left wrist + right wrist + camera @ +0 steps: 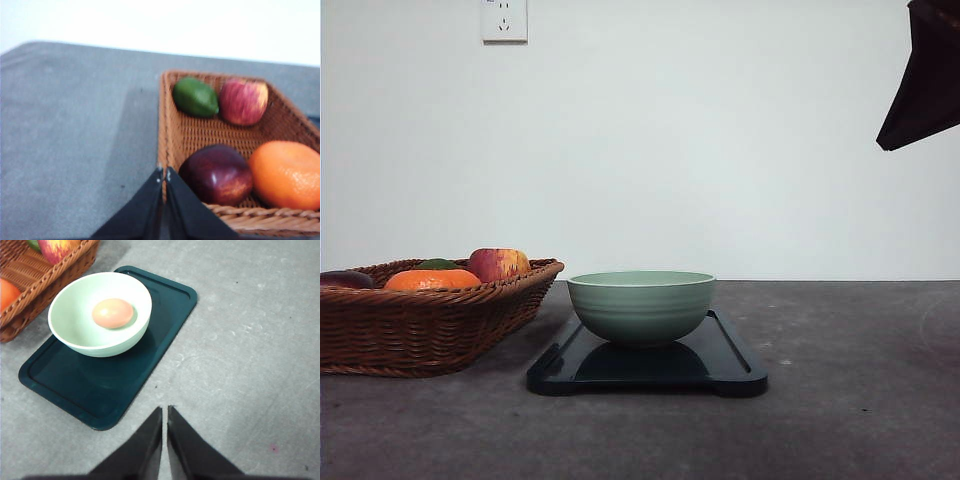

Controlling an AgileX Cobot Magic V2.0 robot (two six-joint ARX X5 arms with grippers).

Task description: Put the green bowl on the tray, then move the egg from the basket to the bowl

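The green bowl [641, 305] stands upright on the dark tray [730, 372] in the middle of the table. Seen from the right wrist, a tan egg [113, 313] lies inside the green bowl [75, 335], which rests on the tray [125, 385]. My right gripper [165, 412] is shut with nothing in it, raised above the table beside the tray. The wicker basket [430, 325] sits left of the tray. My left gripper [164, 175] is shut and empty, hovering over the basket's [172, 130] near corner rim.
The basket holds an orange [286, 174], a dark red plum-like fruit [217, 174], a red apple [243, 101] and a green lime [195, 97]. A dark part of the right arm [925, 80] hangs at the upper right. A wall with an outlet [504, 20] stands behind.
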